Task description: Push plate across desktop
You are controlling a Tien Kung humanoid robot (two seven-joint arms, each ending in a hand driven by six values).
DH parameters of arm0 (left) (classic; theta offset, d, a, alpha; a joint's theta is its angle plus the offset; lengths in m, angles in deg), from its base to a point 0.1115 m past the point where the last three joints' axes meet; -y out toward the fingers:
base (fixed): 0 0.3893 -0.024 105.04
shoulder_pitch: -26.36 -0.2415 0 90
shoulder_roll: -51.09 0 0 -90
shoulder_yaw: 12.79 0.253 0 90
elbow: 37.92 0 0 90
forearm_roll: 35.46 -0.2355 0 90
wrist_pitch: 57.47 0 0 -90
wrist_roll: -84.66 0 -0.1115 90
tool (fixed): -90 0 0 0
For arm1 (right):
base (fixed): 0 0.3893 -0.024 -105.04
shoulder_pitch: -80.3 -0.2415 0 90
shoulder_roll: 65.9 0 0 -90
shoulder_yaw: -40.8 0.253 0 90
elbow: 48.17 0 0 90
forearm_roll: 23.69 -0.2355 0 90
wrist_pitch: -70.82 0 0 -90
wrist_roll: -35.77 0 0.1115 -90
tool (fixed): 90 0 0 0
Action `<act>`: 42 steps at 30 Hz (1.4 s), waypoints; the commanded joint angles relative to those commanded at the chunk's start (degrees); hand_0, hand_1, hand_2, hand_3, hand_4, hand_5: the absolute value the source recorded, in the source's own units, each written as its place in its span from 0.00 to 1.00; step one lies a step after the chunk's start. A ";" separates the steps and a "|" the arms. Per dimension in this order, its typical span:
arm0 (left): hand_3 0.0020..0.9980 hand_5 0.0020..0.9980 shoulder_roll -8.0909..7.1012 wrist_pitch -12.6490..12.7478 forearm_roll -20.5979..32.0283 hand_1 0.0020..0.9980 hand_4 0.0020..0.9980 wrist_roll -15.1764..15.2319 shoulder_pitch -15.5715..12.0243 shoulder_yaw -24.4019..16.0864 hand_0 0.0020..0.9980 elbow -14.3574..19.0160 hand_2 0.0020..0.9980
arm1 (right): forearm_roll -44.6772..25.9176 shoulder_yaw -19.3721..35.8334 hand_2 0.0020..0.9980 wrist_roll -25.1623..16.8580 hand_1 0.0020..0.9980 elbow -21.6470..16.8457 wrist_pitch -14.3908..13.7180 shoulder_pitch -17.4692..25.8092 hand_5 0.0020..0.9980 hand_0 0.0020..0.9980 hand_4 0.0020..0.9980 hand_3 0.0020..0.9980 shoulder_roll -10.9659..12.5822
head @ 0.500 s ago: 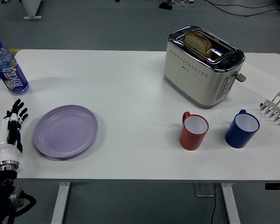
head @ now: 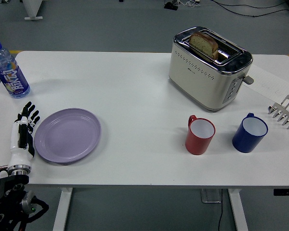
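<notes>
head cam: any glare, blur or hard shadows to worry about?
Head view: sharp throughout, even overhead light; soft shadows only, under the purple plate and mugs; mild specular highlights on the toaster chrome; left hand crisp, no motion blur.

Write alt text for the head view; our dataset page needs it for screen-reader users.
The robot's left hand, fingers extended, sits at the left rim of a lilac plate on a white table. Farther right stand a red mug, a blue mug and a toaster holding bread; a bottle stands far left.
</notes>
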 joint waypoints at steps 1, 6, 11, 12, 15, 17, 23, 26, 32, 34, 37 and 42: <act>0.94 1.00 0.04 0.06 0.27 0.91 0.62 0.06 -0.03 0.22 0.84 0.10 0.95 | -0.02 -0.03 0.67 -0.01 0.61 0.00 0.00 0.00 0.11 0.64 0.18 0.61 0.01; 0.94 1.00 0.22 0.49 1.98 0.91 0.61 0.40 -0.12 1.63 0.84 0.21 0.95 | 0.10 -0.02 0.67 -0.01 0.61 0.00 0.04 -0.02 0.11 0.64 0.18 0.61 0.02; 0.94 1.00 0.22 1.40 4.67 0.91 0.61 1.15 -0.31 3.39 0.84 0.48 0.95 | 0.16 0.03 0.67 -0.03 0.61 0.00 0.03 -0.03 0.11 0.64 0.18 0.61 0.01; 0.95 1.00 0.22 1.63 5.07 0.91 0.61 1.32 -0.33 3.68 0.84 0.59 0.95 | 0.16 0.02 0.67 -0.04 0.61 0.00 0.03 -0.04 0.11 0.64 0.18 0.61 0.01; 0.95 1.00 0.13 2.35 5.98 0.91 0.61 1.76 -0.26 4.74 0.84 0.91 0.95 | 0.22 0.04 0.67 -0.04 0.61 0.00 0.05 -0.08 0.11 0.64 0.18 0.61 0.02; 0.95 1.00 0.05 2.75 6.58 0.91 0.61 2.00 -0.18 5.47 0.84 1.13 0.95 | 0.22 0.03 0.67 -0.04 0.61 0.00 0.07 -0.11 0.11 0.64 0.18 0.61 0.02; 0.95 1.00 0.03 4.33 9.77 0.91 0.61 2.95 0.11 8.43 0.84 1.51 0.95 | 0.37 0.05 0.67 -0.09 0.61 0.00 0.11 -0.25 0.11 0.64 0.18 0.61 0.07; 0.95 1.00 -0.09 5.02 11.92 0.91 0.61 3.48 0.05 10.11 0.84 1.57 0.95 | 0.48 0.09 0.67 -0.11 0.61 0.00 0.12 -0.34 0.11 0.64 0.18 0.61 0.12; 0.95 1.00 -0.26 5.70 13.08 0.91 0.61 4.05 -0.21 12.11 0.85 2.08 0.95 | 0.40 0.08 0.67 -0.16 0.61 0.00 0.05 -0.48 0.11 0.64 0.18 0.61 0.09; 0.95 1.00 -0.26 5.88 13.20 0.91 0.61 4.17 -0.25 12.45 0.85 2.29 0.95 | 0.45 0.12 0.67 -0.15 0.61 0.00 0.05 -0.51 0.11 0.64 0.18 0.61 0.08; 0.95 1.00 -0.67 6.71 14.00 0.91 0.61 4.66 -0.53 14.46 0.85 3.19 0.96 | 0.52 0.10 0.67 -0.15 0.61 0.00 0.09 -0.51 0.11 0.64 0.18 0.61 0.11; 0.95 1.00 -0.75 7.48 14.67 0.91 0.60 5.20 -0.85 17.29 0.84 3.67 0.96 | 0.61 0.12 0.67 -0.08 0.61 0.00 0.16 -0.35 0.11 0.64 0.18 0.61 0.06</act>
